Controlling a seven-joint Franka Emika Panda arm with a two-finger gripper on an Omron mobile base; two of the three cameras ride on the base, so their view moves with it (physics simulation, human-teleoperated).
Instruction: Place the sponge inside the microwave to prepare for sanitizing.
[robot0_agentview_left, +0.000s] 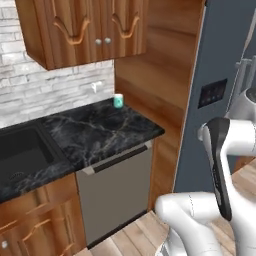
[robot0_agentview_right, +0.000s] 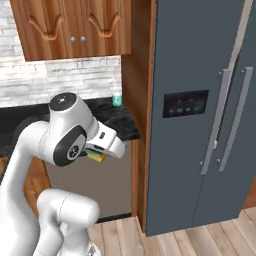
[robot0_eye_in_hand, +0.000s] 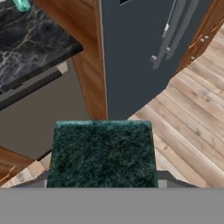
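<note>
The sponge (robot0_eye_in_hand: 103, 153) sits closest to the hand camera, its dark green scrub face up, held between the jaws, which are part-way closed on it. In the right base view a sliver of its yellow body (robot0_agentview_right: 96, 155) shows under the gripper (robot0_agentview_right: 102, 150), held in the air in front of the dishwasher (robot0_agentview_left: 117, 192) and off the dark marble tabletop (robot0_agentview_left: 95, 132). A teal cup (robot0_agentview_left: 118, 101) stands at the back of that tabletop, near the wooden side panel. To the right rises the tall grey fridge (robot0_agentview_right: 200, 115). No microwave can be made out from here, so the step in hand looks like carrying the sponge toward it. To do that well, the grip should hold firm and level while the base turns, with the elbow kept away from the fridge handles (robot0_agentview_right: 230, 120) and the tabletop edge. The microwave door may also need opening first.
</note>
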